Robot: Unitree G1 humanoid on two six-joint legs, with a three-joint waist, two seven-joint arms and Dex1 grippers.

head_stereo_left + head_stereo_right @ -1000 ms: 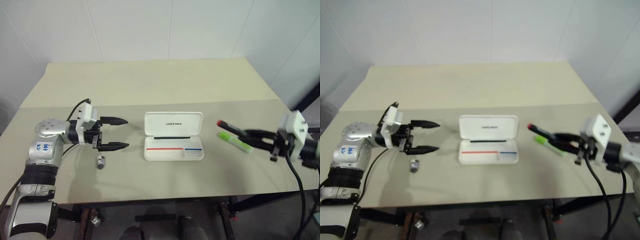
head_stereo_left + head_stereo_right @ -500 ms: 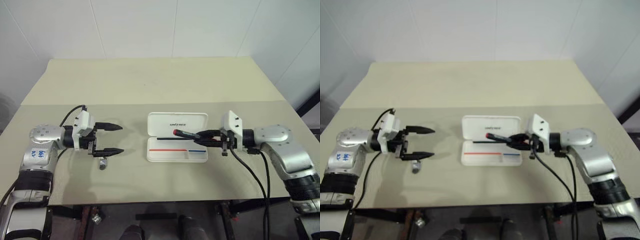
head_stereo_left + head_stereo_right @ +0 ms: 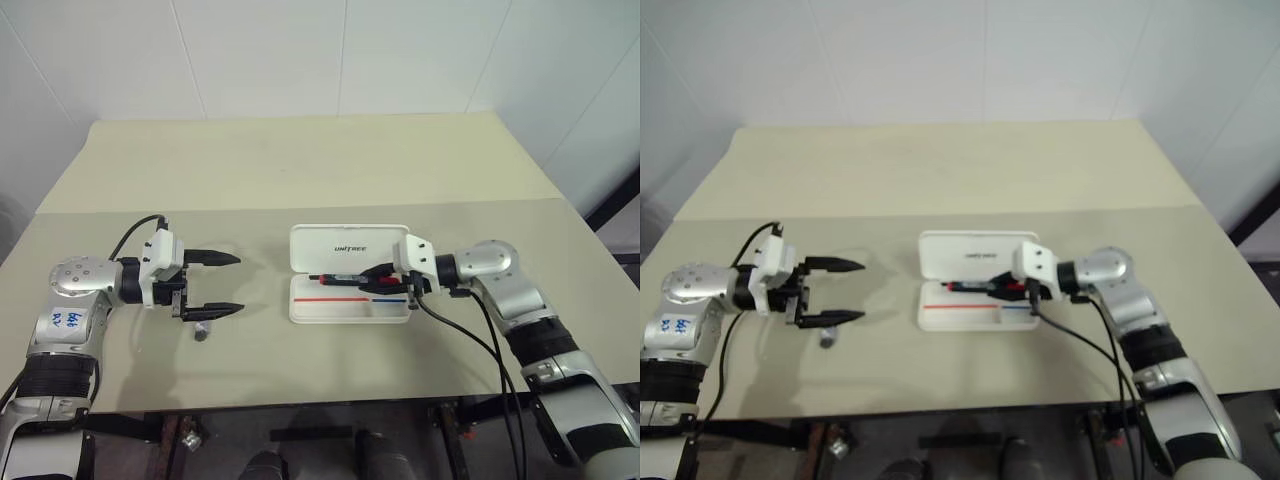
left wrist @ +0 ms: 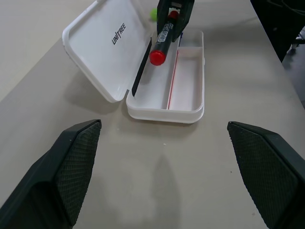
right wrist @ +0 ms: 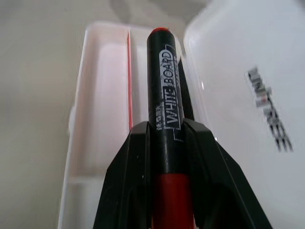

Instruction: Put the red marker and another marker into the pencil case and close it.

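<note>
We hold the red marker clenched in the right pincer over the open pencil case at table centre, the left pincer released at 9 o'clock; a tilted release could bounce it off the rim.

We see pencil case open on desk, lid tilted back, "UNITREE" lettering on lid. Red marker pinched in right gripper, angled over tray. Green object right of case. Left gripper fingers spread wide, nothing between.
</note>
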